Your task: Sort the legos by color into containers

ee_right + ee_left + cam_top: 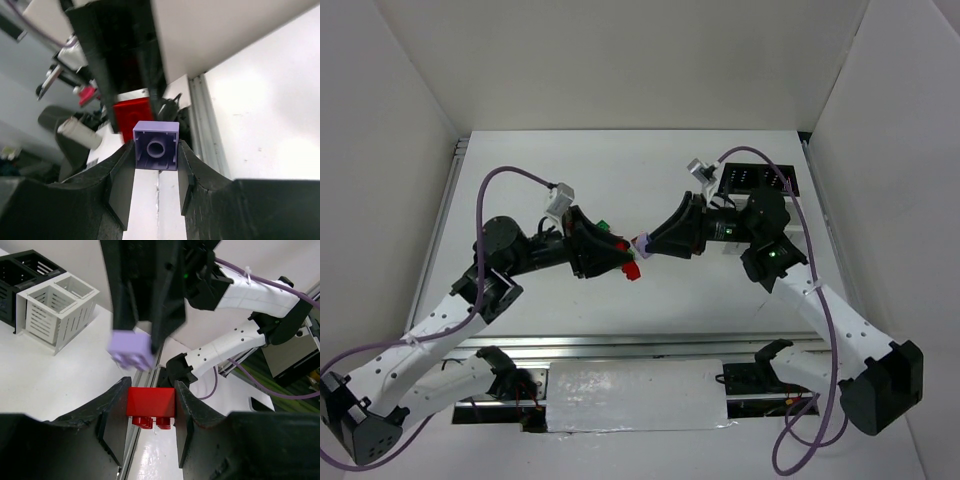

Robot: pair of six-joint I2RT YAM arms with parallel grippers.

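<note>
Top view: both arms meet over mid-table (570,160), tips nearly nose to nose. Left gripper (626,264) is clamped narrow on a red brick (632,270). Right gripper (645,243) is clamped narrow on a purple brick (641,241). The bricks are close together and held above the table. Only this view shows a green brick (603,227), just beyond the left gripper and partly hidden by it.

Left wrist view: the red brick sits square between the two pads, studs facing down. The purple brick hangs above it, with a gap between the two. This view alone gives both bins clearly. The white bin (57,312) and the black bin (20,282) touch side by side at far left, well apart from the bricks. Each has two compartments and slatted walls. The floors are hidden by the walls, so I cannot tell the contents.

Right wrist view: the purple brick's hollow underside with its round tube faces the camera, a pad on each side. The red brick is behind it, between the other gripper's black fingers. No bins in this view.

Top view shows the black bin and parts of the white bin, at the far right behind the right arm.
</note>
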